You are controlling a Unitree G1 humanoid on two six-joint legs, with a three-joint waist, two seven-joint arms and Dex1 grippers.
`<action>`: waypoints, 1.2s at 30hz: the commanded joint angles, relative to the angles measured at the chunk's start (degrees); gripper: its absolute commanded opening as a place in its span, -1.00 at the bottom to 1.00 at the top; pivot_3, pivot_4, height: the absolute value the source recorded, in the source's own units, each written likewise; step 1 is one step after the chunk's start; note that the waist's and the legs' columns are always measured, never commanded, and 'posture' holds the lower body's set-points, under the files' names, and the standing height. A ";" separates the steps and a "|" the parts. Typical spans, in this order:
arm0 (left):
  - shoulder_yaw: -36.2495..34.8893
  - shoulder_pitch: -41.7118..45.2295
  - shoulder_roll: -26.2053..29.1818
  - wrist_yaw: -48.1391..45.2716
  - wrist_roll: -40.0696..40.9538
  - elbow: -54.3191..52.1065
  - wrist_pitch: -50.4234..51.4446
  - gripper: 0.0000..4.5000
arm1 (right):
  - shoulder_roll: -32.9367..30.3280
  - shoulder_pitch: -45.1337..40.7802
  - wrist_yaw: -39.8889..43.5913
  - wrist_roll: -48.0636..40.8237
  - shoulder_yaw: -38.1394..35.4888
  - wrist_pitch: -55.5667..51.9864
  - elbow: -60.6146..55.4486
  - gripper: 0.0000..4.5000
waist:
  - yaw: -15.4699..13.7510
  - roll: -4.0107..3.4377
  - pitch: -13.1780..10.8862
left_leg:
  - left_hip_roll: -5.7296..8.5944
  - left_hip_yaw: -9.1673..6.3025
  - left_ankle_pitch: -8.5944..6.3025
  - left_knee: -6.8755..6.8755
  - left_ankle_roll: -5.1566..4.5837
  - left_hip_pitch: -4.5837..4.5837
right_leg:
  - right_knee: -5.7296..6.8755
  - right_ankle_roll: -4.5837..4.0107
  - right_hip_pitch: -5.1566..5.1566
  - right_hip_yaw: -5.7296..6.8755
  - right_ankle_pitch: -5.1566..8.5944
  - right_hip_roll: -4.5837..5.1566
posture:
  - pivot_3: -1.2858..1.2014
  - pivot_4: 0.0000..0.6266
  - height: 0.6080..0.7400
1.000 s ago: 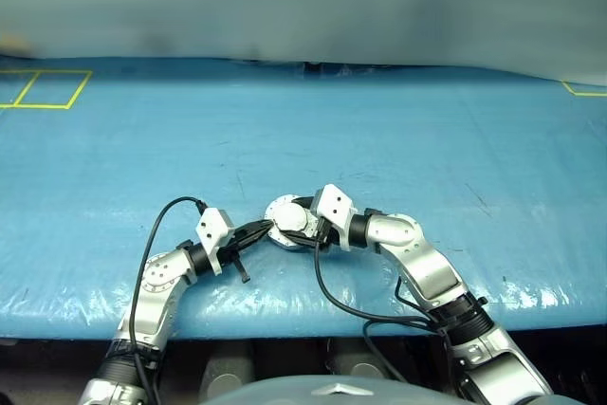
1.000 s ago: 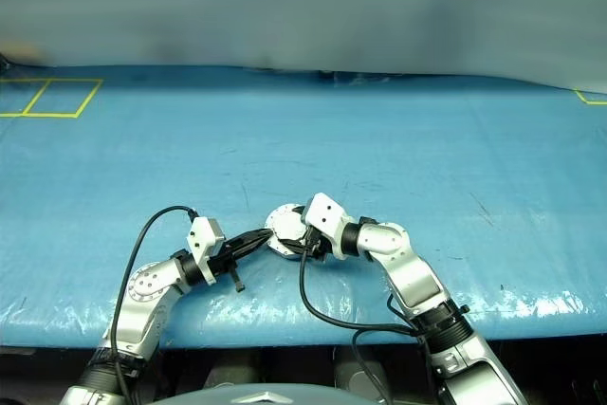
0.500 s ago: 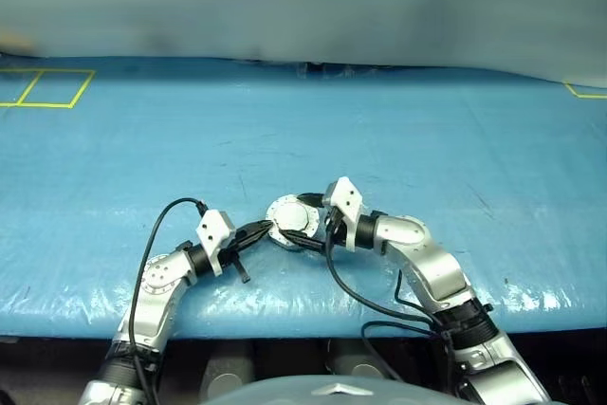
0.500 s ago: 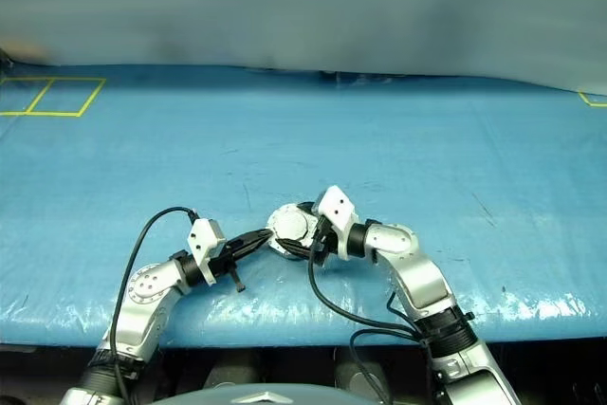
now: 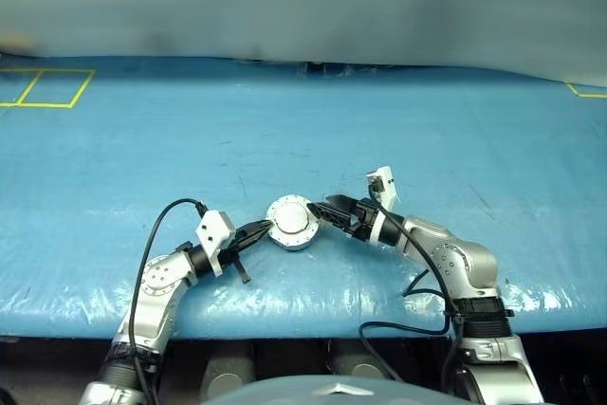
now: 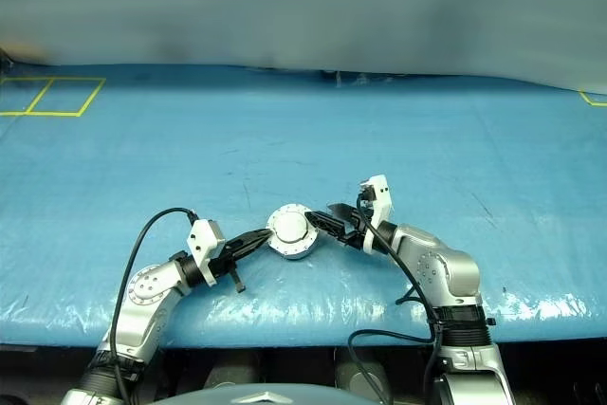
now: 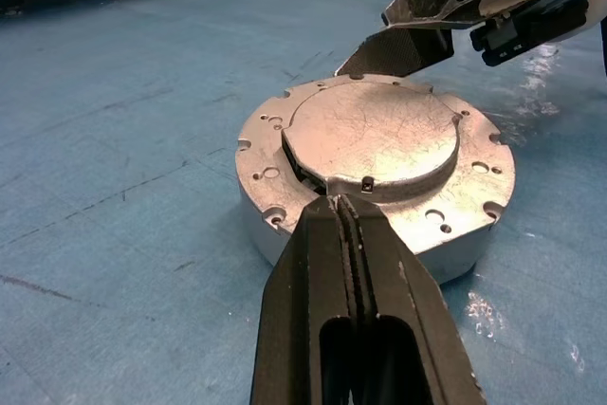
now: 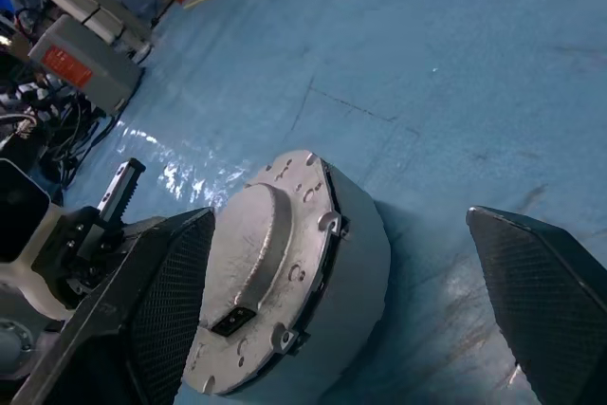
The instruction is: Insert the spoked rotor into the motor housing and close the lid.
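The motor housing (image 5: 290, 237) lies flat on the blue table near its front edge. The lid (image 5: 292, 218) is down on it, plain grey with a raised centre (image 7: 379, 135). The spoked rotor is hidden. My left gripper (image 5: 268, 227) is shut with nothing in it, and its tips (image 7: 339, 201) rest against the lid's left rim. My right gripper (image 5: 321, 209) stands open just right of the housing. In the right wrist view the housing wall (image 8: 356, 253) lies between its spread fingers (image 8: 171, 310), which are clear of it.
The blue sheet covers the whole table (image 5: 379, 120). Yellow taped squares (image 5: 43, 87) mark the far left corner, and a yellow mark (image 5: 583, 90) sits at the far right. The table's front edge (image 5: 303, 315) runs just behind both arms.
My right gripper has rolled, opened wider and drawn back to the right off the lid. The left gripper and the housing have stayed in place.
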State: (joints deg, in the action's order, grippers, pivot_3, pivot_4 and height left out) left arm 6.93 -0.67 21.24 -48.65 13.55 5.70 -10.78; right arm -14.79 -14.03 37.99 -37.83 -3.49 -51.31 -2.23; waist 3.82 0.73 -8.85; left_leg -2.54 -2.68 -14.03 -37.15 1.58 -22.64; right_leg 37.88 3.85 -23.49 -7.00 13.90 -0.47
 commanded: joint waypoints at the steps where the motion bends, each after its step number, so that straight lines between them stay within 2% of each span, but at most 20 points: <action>1: 0.62 -0.55 0.01 0.26 -1.10 0.32 -0.16 -1.00 | 1.36 0.16 -0.88 -4.12 -2.48 -3.55 0.67 0.98 | 0.02 0.00 0.00 | 0.00 0.00 0.00 0.00 0.00 0.00 | -0.01 0.00 0.00 0.00 0.00 0.00 | 0.03 -0.52 1.00; 7: 0.61 -0.71 0.13 0.45 -1.24 0.27 -0.45 -1.00 | 3.45 0.78 -1.33 -6.40 -2.61 -7.32 2.11 0.98 | 0.06 0.00 0.00 | -0.01 -0.01 0.00 0.04 0.00 0.00 | -0.02 0.00 -0.02 0.00 0.00 -0.02 | 0.03 -0.52 1.00; 8: 0.63 -0.80 0.13 0.51 -1.28 0.20 -0.51 -1.00 | 3.69 0.81 -1.34 -6.47 -2.86 -7.37 2.67 0.90 | 0.09 0.00 0.00 | -0.01 -0.01 0.00 0.04 0.00 -0.01 | -0.02 0.00 -0.02 0.00 0.00 -0.02 | 0.03 -0.52 1.00; 10: 0.64 -0.90 0.19 0.57 -1.30 0.15 -0.53 -1.00 | 4.16 0.93 -1.35 -6.80 -3.03 -7.34 3.40 0.73 | 0.10 0.00 0.00 | -0.01 0.00 0.00 0.04 0.00 -0.01 | -0.03 0.00 -0.01 0.00 0.00 -0.01 | 0.03 -0.52 1.00; 17: 0.81 -1.11 0.30 0.50 -0.91 0.02 -0.02 -1.00 | 5.23 1.31 -1.72 -8.73 -3.73 -7.70 3.70 -0.28 | 0.14 0.00 0.00 | -0.02 -0.01 0.00 0.06 0.00 -0.01 | -0.04 0.00 -0.02 0.01 0.00 -0.03 | 0.03 -0.52 1.00; 19: 0.82 -1.15 0.28 0.55 -0.87 0.07 -0.06 -1.00 | 5.02 1.38 -1.68 -8.70 -3.30 -7.73 3.70 -0.45 | 0.14 0.00 0.00 | -0.02 0.00 0.00 0.06 0.00 -0.01 | -0.05 0.00 -0.02 0.00 0.00 -0.02 | 0.03 -0.52 1.00; 27: -0.54 -1.68 -0.83 2.48 0.43 -0.56 0.38 -1.00 | 3.77 1.62 -1.03 -7.45 -1.22 -6.27 3.36 -0.45 | 0.14 -0.01 0.01 | -0.01 0.00 0.00 0.05 0.00 -0.02 | -0.06 0.00 -0.02 0.00 0.01 -0.01 | 0.03 -0.52 1.00; 28: -1.56 -1.74 -1.91 2.98 2.37 -1.06 0.55 -1.00 | 4.35 1.47 -1.39 -8.16 -2.11 -6.12 3.41 -0.45 | 0.15 -0.01 0.00 | -0.01 0.00 0.00 0.05 0.00 -0.01 | -0.06 0.00 -0.02 0.01 0.00 -0.01 | 0.03 -0.52 1.00; 32: -7.09 -2.08 -7.51 2.17 18.78 -6.18 9.12 -1.00 | 7.46 0.13 -3.13 -13.12 -7.45 -6.05 3.17 -0.45 | 0.31 0.06 -0.06 | -0.03 0.00 0.00 0.03 0.00 -0.14 | -0.04 0.02 -0.12 0.01 -0.01 -0.02 | 0.03 -0.52 1.00; 36: -10.42 -2.51 -9.44 4.48 25.30 -8.42 15.63 -1.00 | 10.05 -1.21 -5.01 -17.48 -11.44 -5.90 1.71 -0.45 | 0.38 -0.01 -0.11 | -0.05 -0.07 -0.01 0.08 -0.01 -0.31 | -0.04 0.28 -0.26 0.05 -0.15 -0.06 | 0.03 -0.52 1.00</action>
State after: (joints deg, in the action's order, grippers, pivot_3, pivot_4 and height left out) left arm -2.00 -3.10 12.37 -45.10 35.63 -0.39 2.38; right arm -5.69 -13.16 32.46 -50.81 -12.32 -58.05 1.99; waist 4.20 0.72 -8.95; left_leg -2.58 -2.75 -14.04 -37.06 1.56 -22.96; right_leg 37.82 4.13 -23.76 -6.95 13.76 -0.53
